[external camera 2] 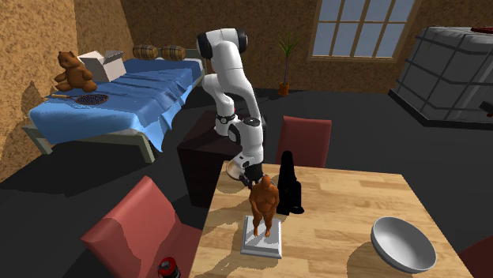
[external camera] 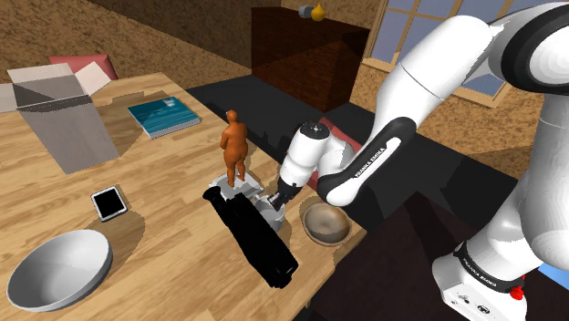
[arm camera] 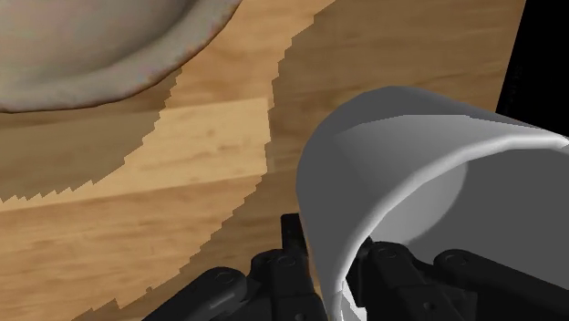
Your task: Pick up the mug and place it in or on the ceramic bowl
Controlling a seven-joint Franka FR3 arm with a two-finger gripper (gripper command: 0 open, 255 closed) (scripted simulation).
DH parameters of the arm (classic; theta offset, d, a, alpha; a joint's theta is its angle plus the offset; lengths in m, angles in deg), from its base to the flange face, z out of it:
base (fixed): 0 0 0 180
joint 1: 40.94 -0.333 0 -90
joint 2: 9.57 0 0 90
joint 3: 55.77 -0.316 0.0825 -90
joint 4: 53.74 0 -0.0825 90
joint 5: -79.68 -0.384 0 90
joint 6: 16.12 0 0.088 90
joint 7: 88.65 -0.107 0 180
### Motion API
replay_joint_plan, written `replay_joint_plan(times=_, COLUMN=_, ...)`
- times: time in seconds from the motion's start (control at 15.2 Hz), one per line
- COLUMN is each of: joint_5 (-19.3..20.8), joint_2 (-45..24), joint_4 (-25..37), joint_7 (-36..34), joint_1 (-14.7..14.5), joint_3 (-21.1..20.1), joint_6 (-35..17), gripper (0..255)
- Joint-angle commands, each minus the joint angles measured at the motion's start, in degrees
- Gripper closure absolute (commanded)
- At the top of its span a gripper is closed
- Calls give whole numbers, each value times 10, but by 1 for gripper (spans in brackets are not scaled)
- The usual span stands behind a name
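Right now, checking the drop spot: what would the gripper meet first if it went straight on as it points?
Probably the wooden table, beside the brownish bowl rather than in it; depth is unclear.

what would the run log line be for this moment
stage: mug in grasp | gripper: shut on mug wall | mug: short of bowl, not over it | bowl: on table, empty | next: likely carry over bowl, release

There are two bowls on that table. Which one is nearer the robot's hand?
The small brownish bowl at the table's edge, right beside the gripper holding the mug. The big pale grey bowl sits far off at the opposite end.
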Motion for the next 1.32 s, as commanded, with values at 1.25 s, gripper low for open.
replay_joint_plan(times=1.25, joint_5=-74, joint_2=95, joint_4=-14, joint_7=59, joint_1=52, joint_3=-66, joint_6=81, gripper=255)
